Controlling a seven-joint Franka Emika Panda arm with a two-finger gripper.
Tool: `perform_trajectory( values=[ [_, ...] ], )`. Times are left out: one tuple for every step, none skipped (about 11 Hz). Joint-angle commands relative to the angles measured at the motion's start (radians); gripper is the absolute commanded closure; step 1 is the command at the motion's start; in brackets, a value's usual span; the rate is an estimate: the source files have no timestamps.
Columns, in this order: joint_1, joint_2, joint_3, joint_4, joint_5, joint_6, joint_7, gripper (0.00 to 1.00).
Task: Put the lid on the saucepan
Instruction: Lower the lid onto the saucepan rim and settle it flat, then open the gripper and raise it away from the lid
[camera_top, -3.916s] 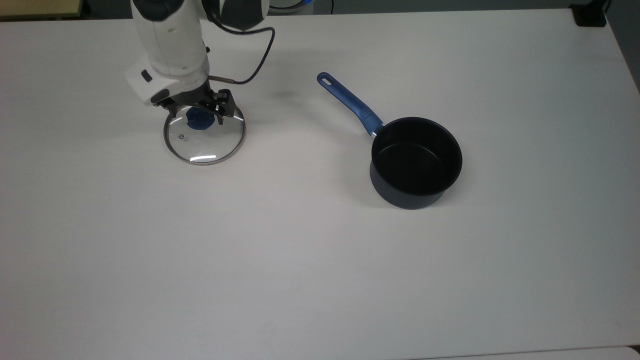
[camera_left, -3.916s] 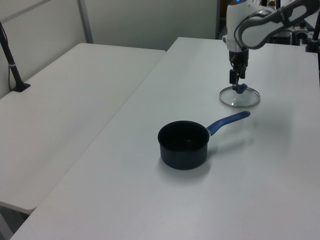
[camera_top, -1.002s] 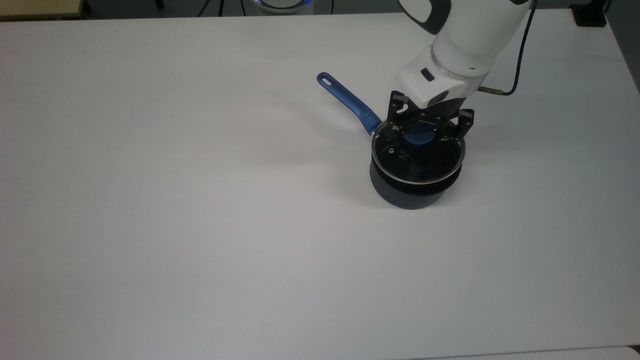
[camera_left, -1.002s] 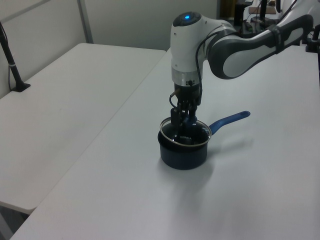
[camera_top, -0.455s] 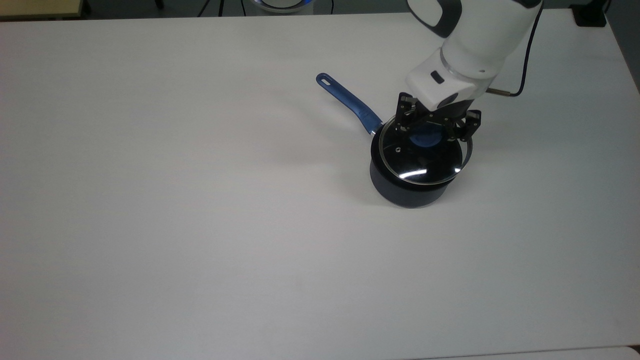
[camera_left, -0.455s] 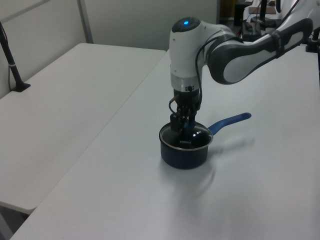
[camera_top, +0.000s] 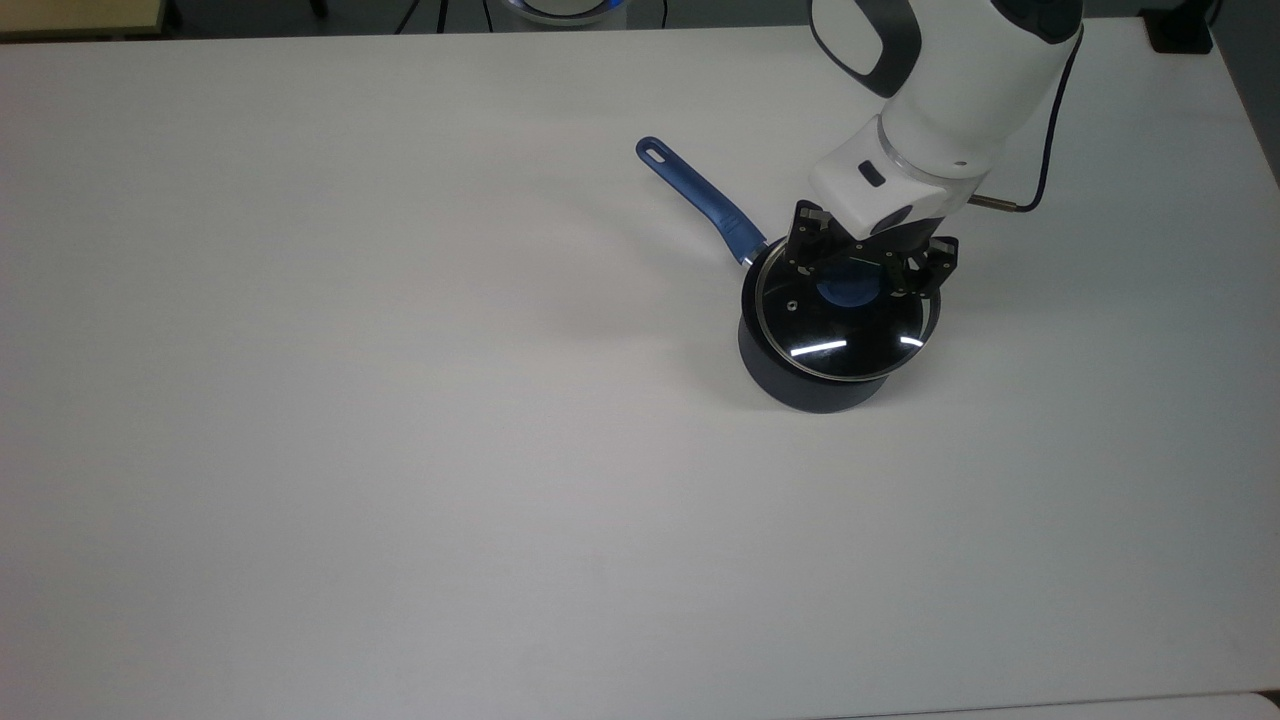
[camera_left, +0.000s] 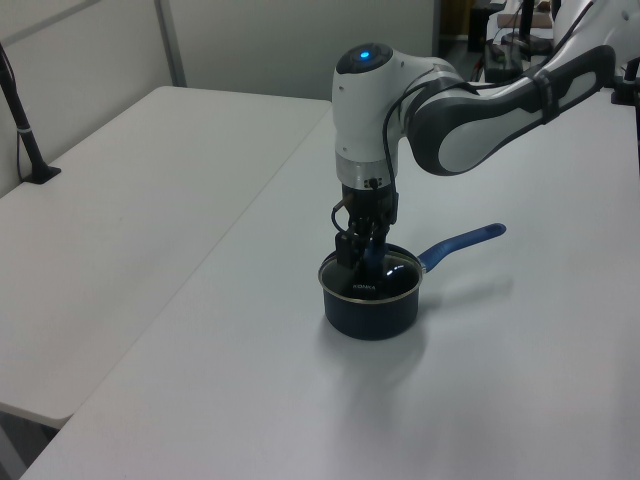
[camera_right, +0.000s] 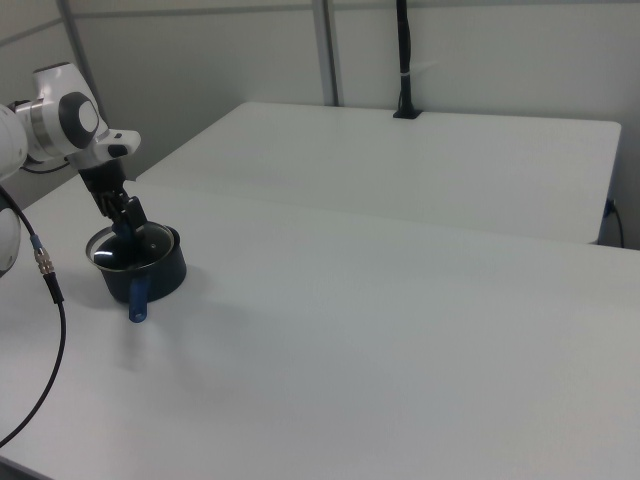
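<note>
Lid (camera_top: 840, 325) sits on saucepan (camera_top: 800, 385); pincer (camera_top: 865, 272) over knob, grip state can't tell

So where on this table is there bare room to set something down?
The white table lies bare across the top view's left half and along its bottom edge. The crowded spot is upper right, where the dark saucepan with its blue handle, the clear glass lid and the gripper cluster.

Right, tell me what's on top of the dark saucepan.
The round clear glass lid with a steel rim sits across the mouth of the dark navy saucepan. The robot's black gripper is at the lid's blue knob. Reflections on the glass hide most of the pan's inside.
</note>
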Motion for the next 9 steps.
perform_trajectory(
  values=[
    [0.002, 0.025, -0.001, 0.032, -0.025, -0.026, 0.027, 0.00],
    [-0.007, 0.014, -0.001, 0.033, -0.022, -0.033, 0.027, 0.00],
    [-0.014, -0.006, -0.001, 0.033, -0.019, -0.038, 0.027, 0.00],
    [-0.022, -0.029, -0.001, 0.032, -0.013, -0.041, 0.027, 0.00],
    [-0.034, -0.050, 0.000, 0.030, -0.013, -0.056, 0.030, 0.00],
    [-0.044, -0.066, 0.000, 0.032, -0.010, -0.084, 0.032, 0.00],
    [-0.060, -0.086, 0.003, 0.030, -0.008, -0.095, 0.032, 0.00],
    [-0.076, -0.121, 0.003, 0.026, 0.007, -0.113, 0.032, 0.00],
    [-0.105, -0.156, 0.003, 0.026, 0.031, -0.162, 0.029, 0.00]
  ],
)
